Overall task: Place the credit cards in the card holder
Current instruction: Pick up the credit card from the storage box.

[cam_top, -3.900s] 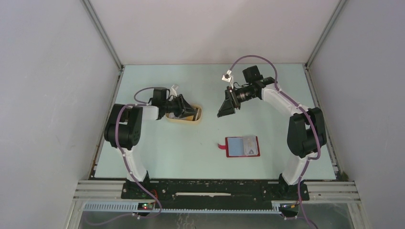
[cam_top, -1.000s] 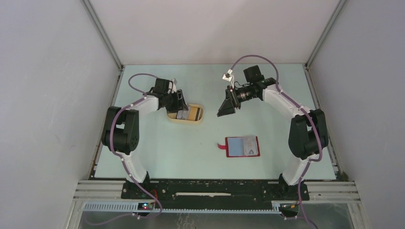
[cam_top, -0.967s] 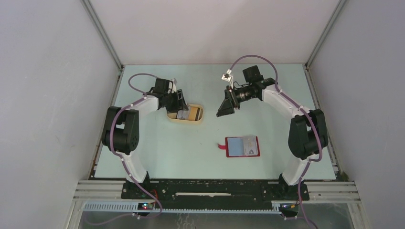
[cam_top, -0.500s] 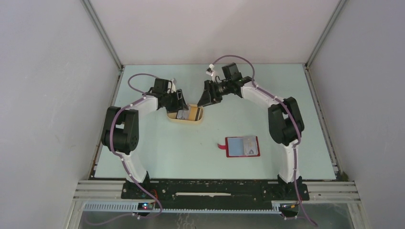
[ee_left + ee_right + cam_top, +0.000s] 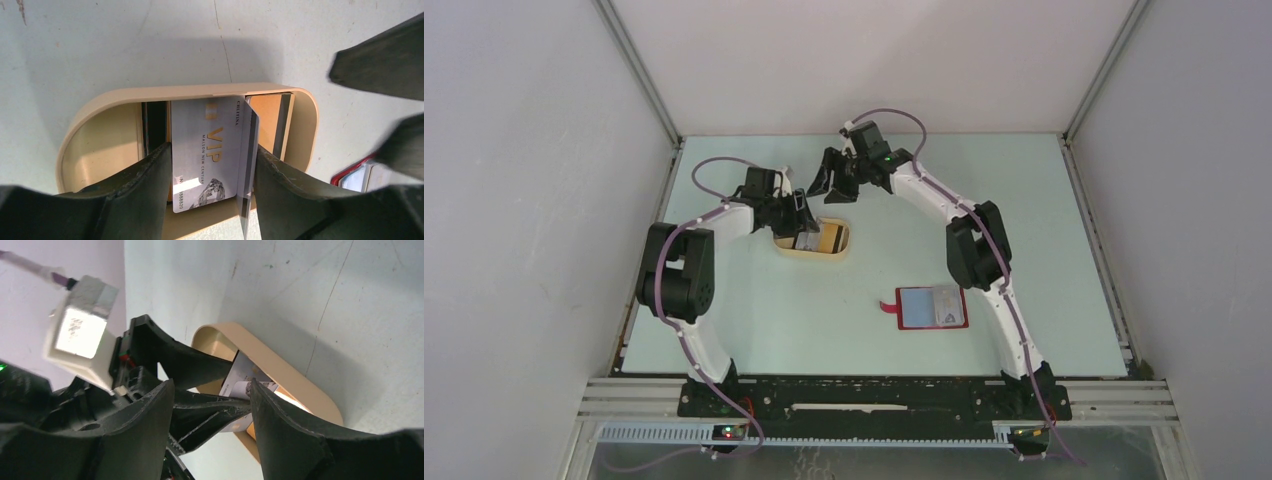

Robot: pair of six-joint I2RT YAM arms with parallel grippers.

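Above dish point(image 5: 95, 150), card point(image 5: 205, 165) lengthwise along left hand point(image 5: 212, 150).

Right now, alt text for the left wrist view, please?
The left claw is part open over a silver VIP card in a tan dish holding an orange card. The open right claw hangs at upper right; a corner of the red card holder shows at lower right.

The left gripper point(image 5: 805, 222) stands over the far left end of the tan dish point(image 5: 844, 243), a pale credit card point(image 5: 806, 241) at its fingertips, the right gripper point(image 5: 826, 188) just beyond, and the red card holder point(image 5: 932, 307) lies open, well apart, near right.
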